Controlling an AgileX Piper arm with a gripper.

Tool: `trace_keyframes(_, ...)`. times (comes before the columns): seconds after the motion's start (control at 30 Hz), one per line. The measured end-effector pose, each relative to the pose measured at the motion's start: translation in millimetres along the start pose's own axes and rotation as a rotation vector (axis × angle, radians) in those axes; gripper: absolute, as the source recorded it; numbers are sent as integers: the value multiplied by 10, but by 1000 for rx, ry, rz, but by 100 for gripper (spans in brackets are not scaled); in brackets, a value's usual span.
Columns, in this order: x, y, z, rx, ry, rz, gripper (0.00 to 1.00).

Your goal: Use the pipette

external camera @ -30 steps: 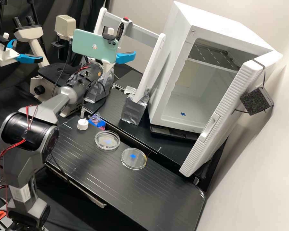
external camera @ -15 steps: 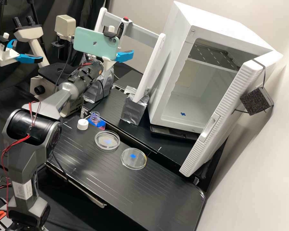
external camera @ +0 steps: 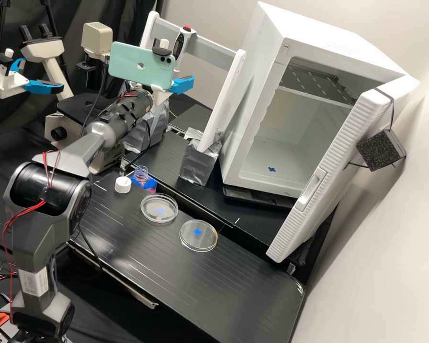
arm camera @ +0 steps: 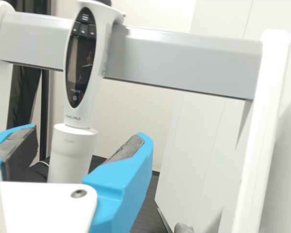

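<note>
In the high view the gripper (external camera: 182, 85) is at the rack, partly behind a mint-green phone on the wrist, with one blue finger showing. The white electronic pipette (external camera: 179, 44) hangs upright on the rack's grey crossbar (external camera: 209, 47), its red-topped button upward. In the wrist view the gripper (arm camera: 89, 135) stands open; the lower white body of the pipette (arm camera: 72, 150) shows in the gap between its fingers, with space on either side. Its dark oval display (arm camera: 80, 58) faces the camera. How far the fingertips are from the pipette in depth, I cannot tell.
On the black bench lie two clear dishes (external camera: 159, 208) (external camera: 198, 236), a white cap (external camera: 123, 185) and an open bottle (external camera: 142, 176) of pink liquid. The foil-wrapped rack foot (external camera: 198, 164) stands beside a white incubator (external camera: 267, 52) with its door open.
The gripper has shifted slightly left and a little lower in the high view, and the arm's elbow has moved a little right. The pipette stays on the rack.
</note>
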State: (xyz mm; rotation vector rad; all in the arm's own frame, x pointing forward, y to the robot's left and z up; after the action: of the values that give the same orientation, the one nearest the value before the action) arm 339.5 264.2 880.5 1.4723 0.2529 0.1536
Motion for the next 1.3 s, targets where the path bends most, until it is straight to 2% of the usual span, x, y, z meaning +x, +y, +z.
trace_keyframes(0.2,0,4,2,-18,-5,2,0)
trace_keyframes(0.27,1,13,-2,-3,-9,4,0)
trace_keyframes(0.37,3,25,-10,-14,-7,8,0)
trace_keyframes(0.6,17,-6,-8,0,-12,0,0)
trace_keyframes(0.7,17,-6,-8,-3,-12,0,0)
trace_keyframes(0.77,17,-6,-6,-17,-13,0,0)
trace_keyframes(0.87,17,-6,-4,-8,-16,0,0)
trace_keyframes(1.3,17,-8,-3,-11,-17,-3,0)
